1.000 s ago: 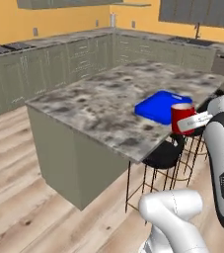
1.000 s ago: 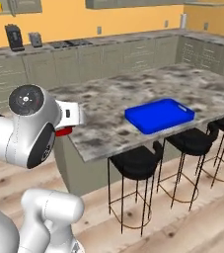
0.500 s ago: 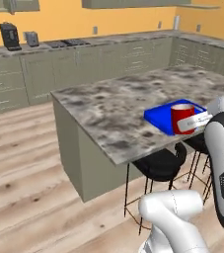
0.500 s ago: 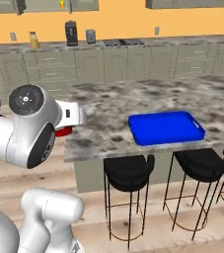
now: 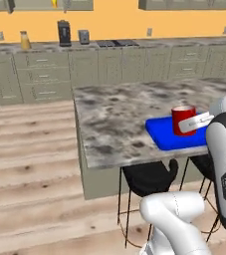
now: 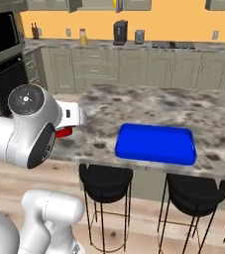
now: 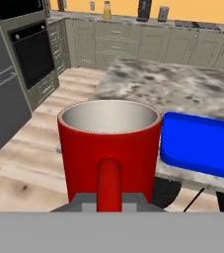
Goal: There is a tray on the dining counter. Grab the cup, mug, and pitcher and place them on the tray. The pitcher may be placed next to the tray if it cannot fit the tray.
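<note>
**Ana:** The tool (image 7: 108, 200) is clamped tight on the handle of the mug (image 7: 109, 148), which hangs upright in the air, off the near edge of the desk (image 6: 148, 106), not yet over it.

**Ben:** And the tray (image 6: 156, 144) sits near that edge, bare, blue, above the stools (image 6: 106, 181). The risk?

**Ana:** A handle pinch is thin. If the arm swings hard toward the tray, the mug could twist between the fingers and tip. It also looks low against the stone, so a flat approach might clip the desk's overhang or the tray's rim.

**Ben:** How's the arm set?

**Ana:** Folded close to the base, big white elbow (image 6: 32, 124) high, hand reaching level toward the island. From the left camera the mug (image 5: 183, 119) appears in front of the tray (image 5: 171, 134), but that's only line of sight.

**Ben:** The pitcher (image 5: 25, 40) stands on the far back counter, well apart.
</note>
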Robot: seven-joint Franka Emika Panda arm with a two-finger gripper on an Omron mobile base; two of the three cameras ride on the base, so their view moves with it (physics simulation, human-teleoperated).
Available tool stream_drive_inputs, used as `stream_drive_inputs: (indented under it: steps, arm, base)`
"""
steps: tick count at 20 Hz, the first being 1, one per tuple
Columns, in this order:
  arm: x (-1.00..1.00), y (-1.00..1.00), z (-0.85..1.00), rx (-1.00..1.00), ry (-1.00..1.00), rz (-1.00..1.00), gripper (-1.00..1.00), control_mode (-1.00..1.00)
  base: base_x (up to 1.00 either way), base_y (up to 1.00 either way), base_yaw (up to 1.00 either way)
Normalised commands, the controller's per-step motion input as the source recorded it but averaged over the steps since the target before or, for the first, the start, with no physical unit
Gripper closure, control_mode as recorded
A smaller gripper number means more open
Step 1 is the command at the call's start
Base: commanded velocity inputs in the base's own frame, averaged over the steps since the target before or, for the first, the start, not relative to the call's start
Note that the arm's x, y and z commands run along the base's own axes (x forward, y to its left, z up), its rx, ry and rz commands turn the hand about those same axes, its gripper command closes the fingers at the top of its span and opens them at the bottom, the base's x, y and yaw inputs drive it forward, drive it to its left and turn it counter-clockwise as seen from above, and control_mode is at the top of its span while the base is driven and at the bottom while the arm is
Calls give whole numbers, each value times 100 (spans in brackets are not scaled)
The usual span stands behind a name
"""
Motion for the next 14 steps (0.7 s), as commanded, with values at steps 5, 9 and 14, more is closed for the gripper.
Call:
stream_drive_inputs:
  steps: [5,9,14]
  arm:
    - [0,0,0,0,0,0,100,100]
    - [0,0,0,0,0,0,100,100]
    - [0,0,0,0,0,0,100,100]
  base:
    - [0,-100,43]
    - [7,-100,13]
    - [52,-62,-5]
